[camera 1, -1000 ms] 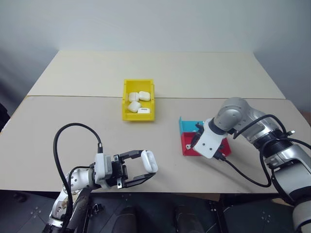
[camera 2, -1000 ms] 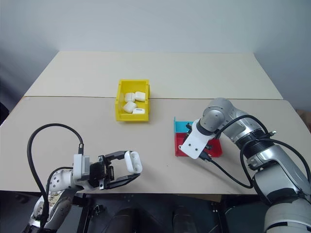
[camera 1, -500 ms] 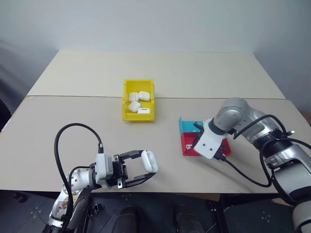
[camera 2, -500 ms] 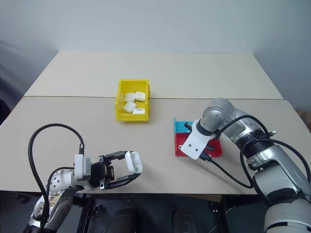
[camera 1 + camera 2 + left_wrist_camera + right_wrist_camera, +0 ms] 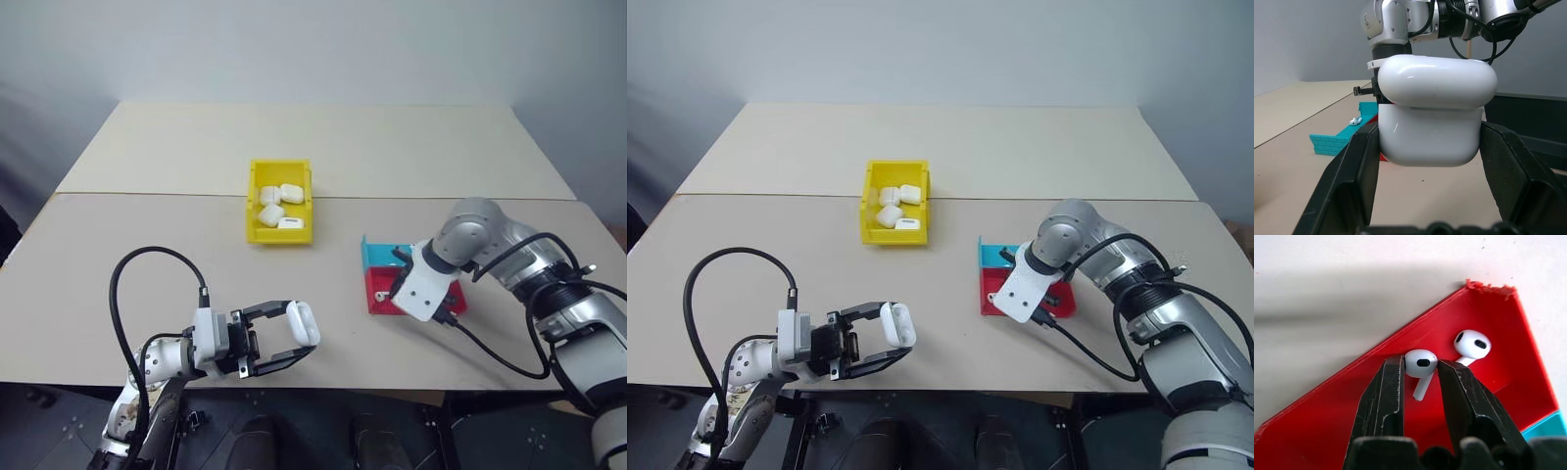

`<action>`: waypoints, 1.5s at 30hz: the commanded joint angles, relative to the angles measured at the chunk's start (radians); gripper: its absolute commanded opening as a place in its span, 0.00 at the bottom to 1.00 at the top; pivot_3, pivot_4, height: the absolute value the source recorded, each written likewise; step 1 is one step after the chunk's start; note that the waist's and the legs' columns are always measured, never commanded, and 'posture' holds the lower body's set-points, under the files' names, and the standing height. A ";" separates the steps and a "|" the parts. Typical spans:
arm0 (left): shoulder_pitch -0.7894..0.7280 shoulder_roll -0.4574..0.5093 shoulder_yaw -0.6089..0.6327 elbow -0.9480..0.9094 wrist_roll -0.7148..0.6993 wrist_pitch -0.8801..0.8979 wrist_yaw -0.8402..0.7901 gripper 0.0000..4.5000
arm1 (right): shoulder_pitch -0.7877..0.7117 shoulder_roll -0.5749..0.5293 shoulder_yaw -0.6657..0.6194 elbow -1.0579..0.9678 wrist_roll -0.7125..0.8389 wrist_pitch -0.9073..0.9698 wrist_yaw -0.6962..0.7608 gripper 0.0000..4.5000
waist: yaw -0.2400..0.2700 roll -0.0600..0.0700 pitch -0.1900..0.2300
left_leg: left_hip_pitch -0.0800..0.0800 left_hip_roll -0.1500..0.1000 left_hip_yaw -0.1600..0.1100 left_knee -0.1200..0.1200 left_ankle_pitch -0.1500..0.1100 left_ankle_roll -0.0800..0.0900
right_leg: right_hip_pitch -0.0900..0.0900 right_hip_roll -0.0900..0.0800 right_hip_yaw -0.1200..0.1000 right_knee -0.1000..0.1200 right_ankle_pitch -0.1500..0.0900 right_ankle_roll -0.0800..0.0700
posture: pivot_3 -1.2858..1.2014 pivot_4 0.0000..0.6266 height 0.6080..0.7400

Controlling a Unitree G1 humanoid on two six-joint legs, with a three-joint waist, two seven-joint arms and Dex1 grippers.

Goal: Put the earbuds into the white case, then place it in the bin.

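Nothing on the table has shifted since a second ago; only the right gripper (image 5: 1420, 369) has narrowed, its two black fingers now pinching a tiny glossy white earbud (image 5: 1420, 363) by its round head, the short stem hanging between them. That arm reaches forward over the right side of the table, bent at the elbow, the gripper pointing steeply down into the red half of the small red and blue plastic tray (image 5: 376, 291). A second earbud (image 5: 1472, 344) lies just beside the held one on the red floor, apart from the fingers. In the left wrist view a third earbud (image 5: 1355, 121) rests on the blue part of the tray.

The left gripper (image 5: 291, 341) sits low near the table's front edge, roughly level and pointing right, clamped on a small rounded glossy white plastic case (image 5: 304, 323) that stands upright between its fingers; a seam shows between lid and body, and I cannot tell whether the lid is fully closed. A black cable (image 5: 127, 284) loops up over the table behind that wrist.

Well apart from both, near the table's middle, stands the small rectangular bright yellow plastic bin (image 5: 278, 235), holding four more white cases (image 5: 271, 214). The beige table (image 5: 147, 225) has a seam running across beneath the bin.
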 commanded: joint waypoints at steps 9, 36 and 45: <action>-0.053 -0.014 0.007 0.021 -0.005 -0.031 -0.014 0.62 | 0.051 -0.052 -0.064 -0.093 -0.002 0.086 -0.032 0.28 | -0.003 0.000 0.000 | 0.001 0.000 0.000 0.000 0.000 0.000 | 0.000 0.000 0.000 0.000 0.000 0.000 | 0.52 0.24 1.00; -0.271 -0.093 -0.044 0.008 -0.161 0.118 -0.056 0.62 | 0.295 -0.134 -0.752 -0.654 0.648 0.937 -0.329 0.28 | 0.005 0.000 0.000 | -0.001 0.000 -0.001 0.001 0.000 0.000 | 0.001 0.000 0.000 0.001 0.000 0.000 | 0.52 0.24 1.00; -0.425 -0.188 -0.073 0.064 -0.260 0.268 -0.076 0.62 | 0.462 0.020 -1.026 -0.931 1.060 1.116 -0.568 0.28 | 0.002 -0.001 0.000 | -0.002 0.000 -0.002 0.002 -0.001 0.001 | 0.001 0.001 0.000 0.000 0.000 0.001 | 0.52 0.24 1.00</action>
